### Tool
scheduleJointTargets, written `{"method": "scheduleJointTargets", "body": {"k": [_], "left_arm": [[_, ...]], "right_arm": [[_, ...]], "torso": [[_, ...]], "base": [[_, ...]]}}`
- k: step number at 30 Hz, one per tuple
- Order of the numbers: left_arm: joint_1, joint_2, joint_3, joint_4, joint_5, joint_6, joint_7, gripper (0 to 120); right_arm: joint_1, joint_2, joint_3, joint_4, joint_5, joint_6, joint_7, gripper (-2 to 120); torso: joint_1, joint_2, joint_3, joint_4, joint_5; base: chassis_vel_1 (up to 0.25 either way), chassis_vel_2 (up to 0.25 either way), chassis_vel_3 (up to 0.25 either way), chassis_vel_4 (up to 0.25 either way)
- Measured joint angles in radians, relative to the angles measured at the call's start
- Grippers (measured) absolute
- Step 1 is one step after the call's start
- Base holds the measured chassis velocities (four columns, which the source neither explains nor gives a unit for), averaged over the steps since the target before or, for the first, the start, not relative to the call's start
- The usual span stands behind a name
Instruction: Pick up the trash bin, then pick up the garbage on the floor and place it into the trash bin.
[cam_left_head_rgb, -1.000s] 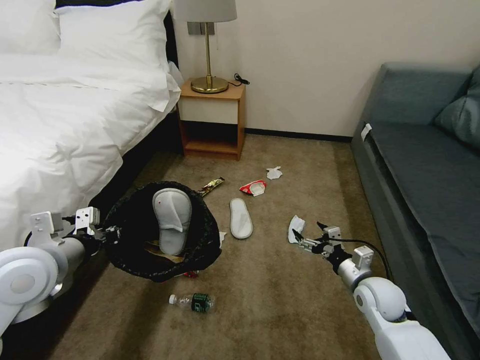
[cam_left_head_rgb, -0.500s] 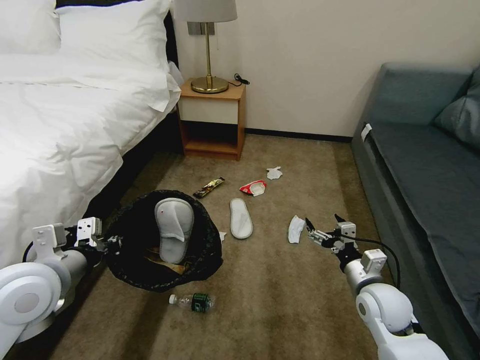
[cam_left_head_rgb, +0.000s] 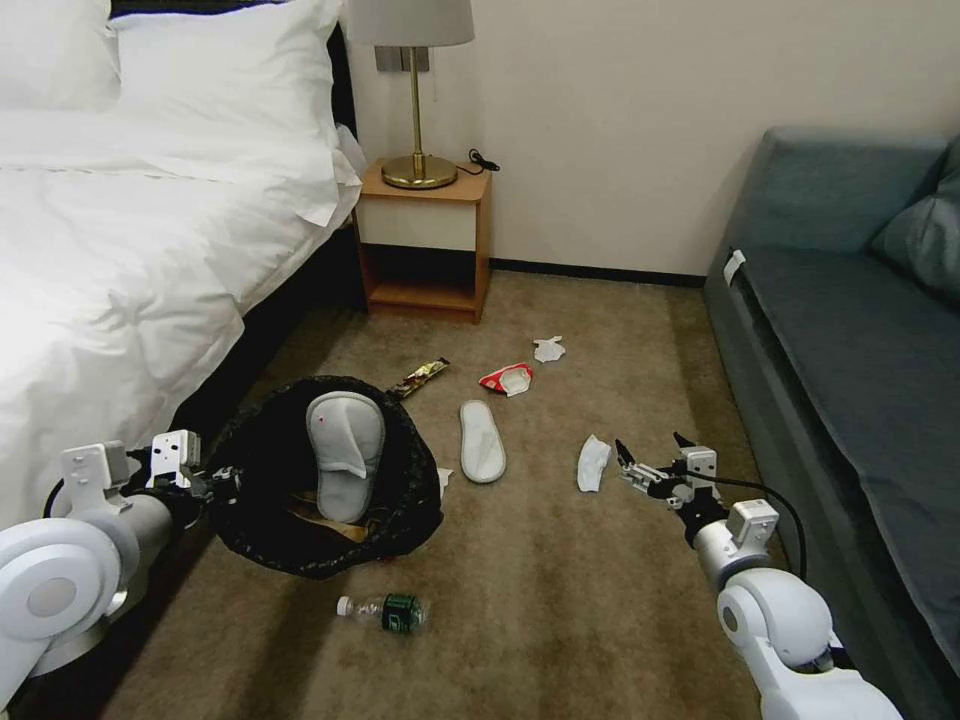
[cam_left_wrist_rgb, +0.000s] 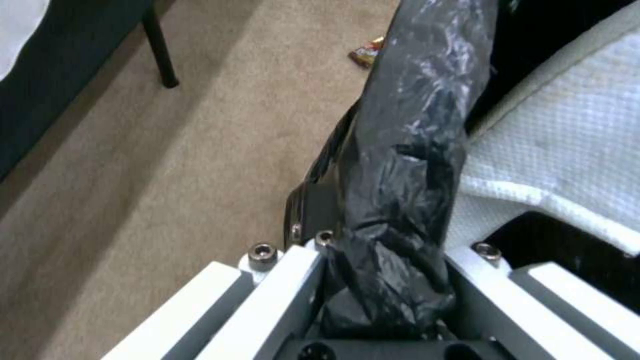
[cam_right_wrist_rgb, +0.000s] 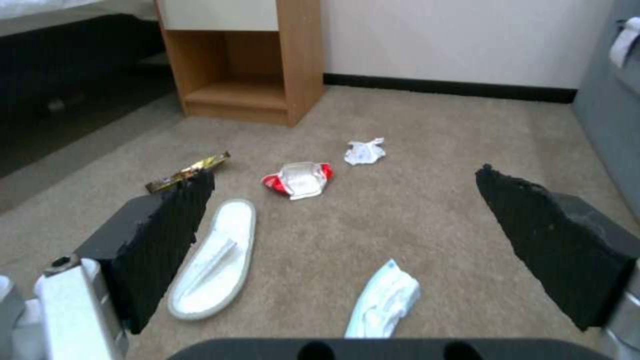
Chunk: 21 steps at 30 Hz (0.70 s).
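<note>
Right gripper (cam_left_head_rgb: 650, 462), jaws wide apart, hovers low over the carpet with a folded white tissue (cam_left_head_rgb: 593, 462) just beside it at 9 o'clock. To take it cleanly, the pads should probably straddle the tissue and press into the pile before closing. Left gripper (cam_left_head_rgb: 205, 478), forearm slanting down, is clamped on the bagged rim of the trash bin (cam_left_head_rgb: 262, 450), held off the floor at 9 o'clock; one slipper (cam_left_head_rgb: 343, 452) stands inside

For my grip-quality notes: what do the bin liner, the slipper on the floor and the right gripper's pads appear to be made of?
Trash bin liner: thin glossy black plastic, crinkled where the left gripper clamps it. Floor slipper: white fabric, probably, matte with a stitched rim. Right gripper pads: likely black foam or rubber, with a rough grainy surface.
</note>
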Motion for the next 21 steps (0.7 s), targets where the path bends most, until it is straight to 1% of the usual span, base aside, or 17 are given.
{"method": "scheduleJointTargets", "body": {"k": [4, 6, 7, 8, 9, 11, 12, 13, 15, 16, 18, 21], "left_arm": [[-0.003, -0.001, 0.000, 0.002, 0.000, 0.000, 0.001, 0], [-0.006, -0.005, 0.003, 0.004, 0.004, 0.000, 0.005, 0], [-0.006, -0.005, 0.003, 0.004, 0.004, 0.000, 0.005, 0], [-0.007, -0.008, 0.004, 0.004, 0.006, 0.000, 0.005, 0], [-0.007, -0.008, 0.004, 0.004, 0.006, 0.000, 0.005, 0], [-0.007, -0.010, 0.005, 0.006, 0.012, 0.000, 0.005, 0], [-0.007, -0.010, 0.005, 0.006, 0.012, 0.000, 0.005, 0], [-0.006, -0.011, 0.004, 0.006, 0.013, 0.000, 0.007, 0], [-0.006, -0.012, 0.004, 0.007, 0.015, 0.000, 0.013, 0], [-0.006, -0.012, 0.004, 0.007, 0.015, 0.000, 0.013, 0], [-0.007, -0.013, 0.003, 0.009, 0.020, 0.000, 0.014, 0], [-0.009, -0.015, 0.004, 0.010, 0.021, 0.000, 0.016, 0]], "right_arm": [[0.001, -0.007, -0.006, -0.005, 0.002, -0.001, -0.014, 100], [0.002, -0.031, -0.009, -0.019, 0.013, -0.001, -0.072, 100], [0.002, -0.031, -0.009, -0.019, 0.013, -0.001, -0.072, 100], [0.005, -0.049, -0.011, -0.033, 0.017, 0.002, -0.103, 100], [0.005, -0.049, -0.011, -0.033, 0.017, 0.002, -0.103, 100], [0.017, -0.095, -0.021, -0.063, 0.042, 0.005, -0.151, 100], [0.017, -0.095, -0.021, -0.063, 0.042, 0.005, -0.151, 100], [0.027, -0.121, -0.030, -0.080, 0.059, 0.005, -0.176, 100], [0.041, -0.151, -0.050, -0.099, 0.073, 0.009, -0.212, 100], [0.041, -0.151, -0.050, -0.099, 0.073, 0.009, -0.212, 100], [0.054, -0.176, -0.077, -0.115, 0.080, 0.010, -0.243, 100], [0.064, -0.183, -0.097, -0.131, 0.080, 0.013, -0.252, 100]], "torso": [[0.000, 0.000, 0.000, 0.0000, 0.0000], [0.000, 0.000, 0.000, 0.0000, -0.0001], [0.000, 0.000, 0.000, 0.0000, -0.0001], [0.000, 0.000, 0.000, 0.0000, 0.0000], [0.000, 0.000, 0.000, 0.0000, 0.0000], [0.000, 0.000, 0.000, -0.0001, 0.0000], [0.000, 0.000, 0.000, -0.0001, 0.0000], [0.000, 0.000, 0.000, -0.0001, 0.0000], [0.000, 0.000, 0.000, 0.0000, 0.0001], [0.000, 0.000, 0.000, 0.0000, 0.0001], [0.000, 0.000, 0.000, 0.0000, -0.0001], [0.000, 0.000, 0.000, -0.0001, 0.0001]], "base": [[-0.088, 0.114, 0.090, -0.103], [-0.032, 0.063, 0.070, -0.027], [-0.006, 0.051, 0.052, -0.006], [0.000, 0.000, 0.000, 0.000], [0.000, 0.000, 0.000, 0.000], [0.000, 0.000, 0.000, 0.000], [0.000, 0.000, 0.000, 0.000], [0.000, 0.000, 0.000, 0.000], [0.000, 0.000, 0.000, 0.000], [0.000, 0.000, 0.000, 0.000], [0.000, 0.000, 0.000, 0.000], [0.000, 0.000, 0.000, 0.000]]}}
